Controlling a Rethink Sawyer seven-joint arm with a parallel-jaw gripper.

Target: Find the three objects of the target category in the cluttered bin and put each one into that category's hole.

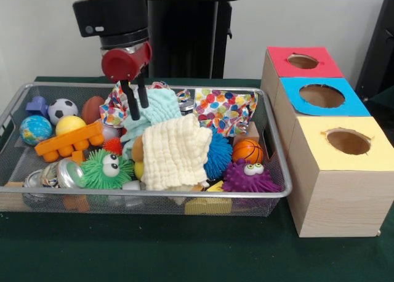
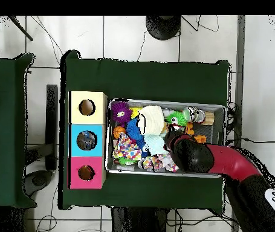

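Plush animals with tan fur do not show anywhere in the cluttered bin; they must be hiding under other stuff, if they are in there at all. The wire bin sits on the green worktop, full of balls, blocks and cloths. A cream cloth lies in the middle, half over a light blue cloth.

The jaws hang right above the light blue cloth, at the back middle of the bin. The two black fingers point straight down, a little apart, with nothing between them. The tips are at the cloth or just over it; I cannot tell if they touch.

So any toy to find is likely below or beside the jaws, under the cloths. My guess is a cloth must be lifted away first.

The red arm comes down from above, wrist upright.

The red box hole is far off to the side, at the back of the row of boxes.
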